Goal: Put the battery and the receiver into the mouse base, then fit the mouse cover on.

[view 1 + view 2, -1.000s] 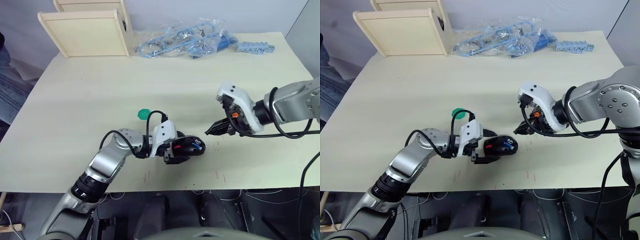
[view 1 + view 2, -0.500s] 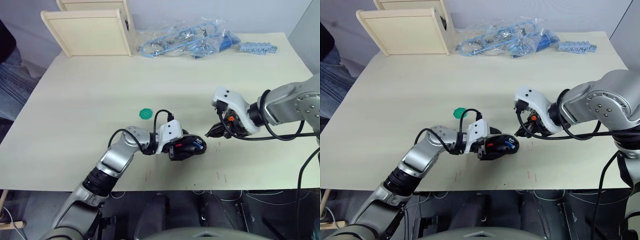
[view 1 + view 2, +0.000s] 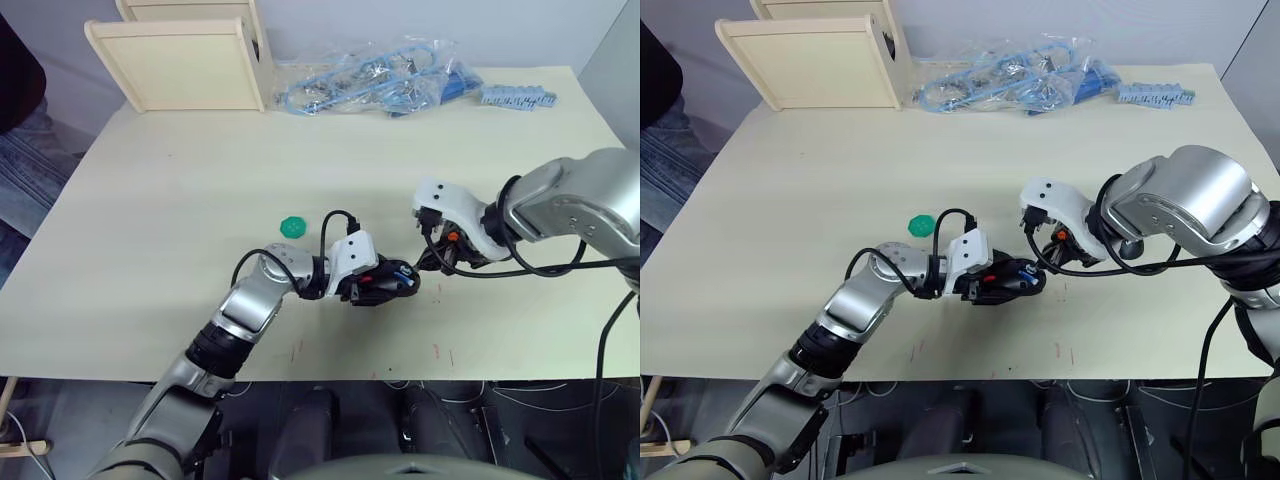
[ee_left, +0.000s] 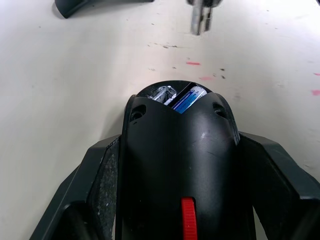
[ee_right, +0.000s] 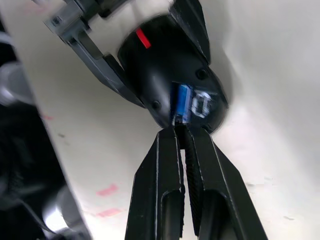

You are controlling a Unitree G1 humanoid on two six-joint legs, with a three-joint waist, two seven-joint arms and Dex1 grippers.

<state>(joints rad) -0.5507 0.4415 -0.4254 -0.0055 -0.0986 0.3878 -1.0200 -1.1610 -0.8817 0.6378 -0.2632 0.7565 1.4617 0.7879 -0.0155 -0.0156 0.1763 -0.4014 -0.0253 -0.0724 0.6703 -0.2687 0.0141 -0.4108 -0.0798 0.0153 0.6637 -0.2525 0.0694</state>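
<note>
My left gripper [image 3: 372, 288] is shut on the black mouse base [image 3: 388, 283], gripping its sides just above the table. The base's hollow faces up, with a red part [image 4: 187, 220] near the gripper. The blue-and-white battery [image 5: 182, 102] lies in the hollow at the base's right end, also seen as the battery [image 4: 189, 98]. A small silvery part [image 5: 202, 107] sits beside it; I cannot tell whether it is the receiver. My right gripper [image 5: 182, 131] is shut, its tips against the base's right edge by the battery's end. The mouse cover is out of view.
A green disc [image 3: 291, 227] lies on the table behind my left arm. A wooden box [image 3: 180, 60], a plastic bag of blue parts [image 3: 370, 80] and a blue strip [image 3: 515, 97] stand along the far edge. A person [image 3: 20, 100] is at the table's left side.
My left gripper has carried the mouse base to the right. My right gripper has moved left and down until its tips meet the base's right end.
</note>
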